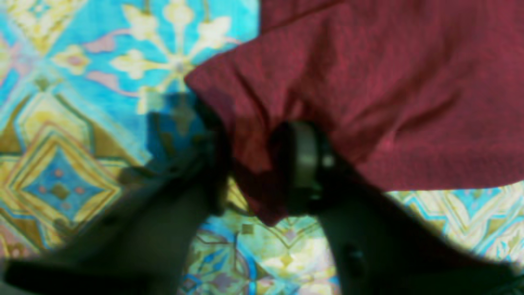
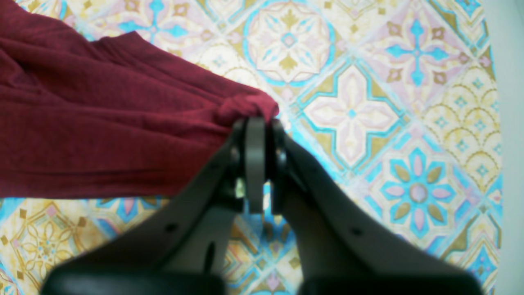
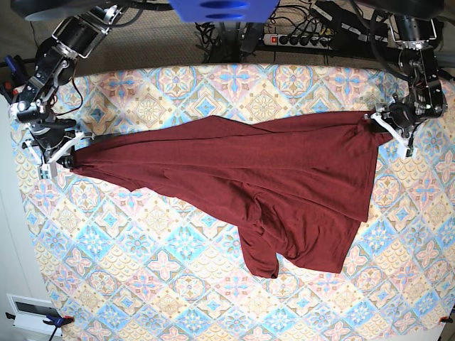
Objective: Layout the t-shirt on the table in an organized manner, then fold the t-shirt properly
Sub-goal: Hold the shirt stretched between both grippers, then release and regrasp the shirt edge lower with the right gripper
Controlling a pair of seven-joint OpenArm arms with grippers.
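The t-shirt lay spread across the middle of the table, stretched in a long band from the base view's left edge to its right edge. It was not flat: diagonal folds ran through the body, and a flap with a rounded lower end hung down toward the table's near side, right of centre.

The right gripper sat at the base view's left, at the shirt's tapered end. In the right wrist view its jaws were pressed nearly together with a bunched knot of maroon fabric pinched at the tips, so it was clamped on the t-shirt. Fabric fanned out from that pinch toward the left of that view, wrinkled, with the patterned table cover showing on the other side.

The left gripper was at the base view's right, at the shirt's upper corner. In the left wrist view a fold of cloth ran down between its two fingers, with a gap between the jaws. That view was blurred, so whether the fingers were actually squeezing the fabric or only straddling it could not be told. The cloth filled the upper right of that view; table pattern showed to the left and below.

A power strip and cables lay at the base view's bottom left.
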